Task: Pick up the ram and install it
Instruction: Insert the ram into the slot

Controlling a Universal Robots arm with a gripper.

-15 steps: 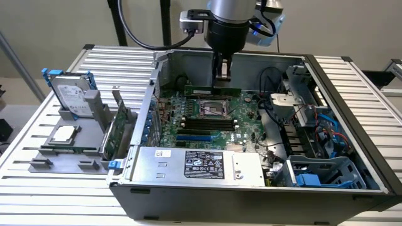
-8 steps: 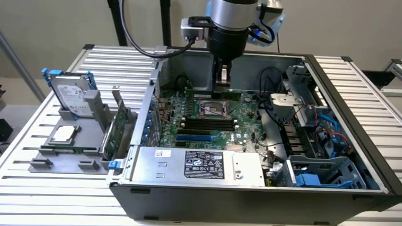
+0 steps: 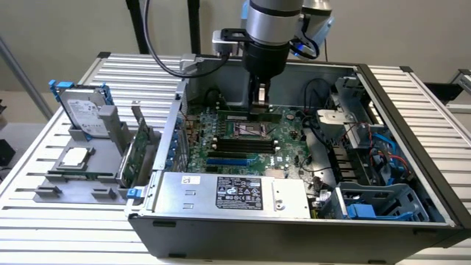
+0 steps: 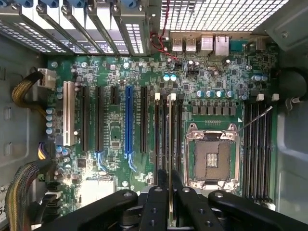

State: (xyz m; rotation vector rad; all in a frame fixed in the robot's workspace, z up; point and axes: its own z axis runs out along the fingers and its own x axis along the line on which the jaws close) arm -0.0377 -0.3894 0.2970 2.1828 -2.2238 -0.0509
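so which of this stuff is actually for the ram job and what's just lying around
For the job: the ram, held in the gripper; the memory slots below it.
Lying about: the hard drive, the expansion card and the processor chip on the grey rack beside the case.

A long, narrow green circuit-board ram stick (image 3: pixel 239 117) is held long edge down, level, inside the open grey computer case (image 3: pixel 294 232), clamped near its middle by the robot's black gripper (image 3: pixel 259 107). Seen edge-on in the wrist view, the ram stick (image 4: pixel 170 139) runs in line with the black memory slots (image 4: pixel 179 139) beside the bare silver processor socket (image 4: pixel 211 161). It is held above the slots, not in one.
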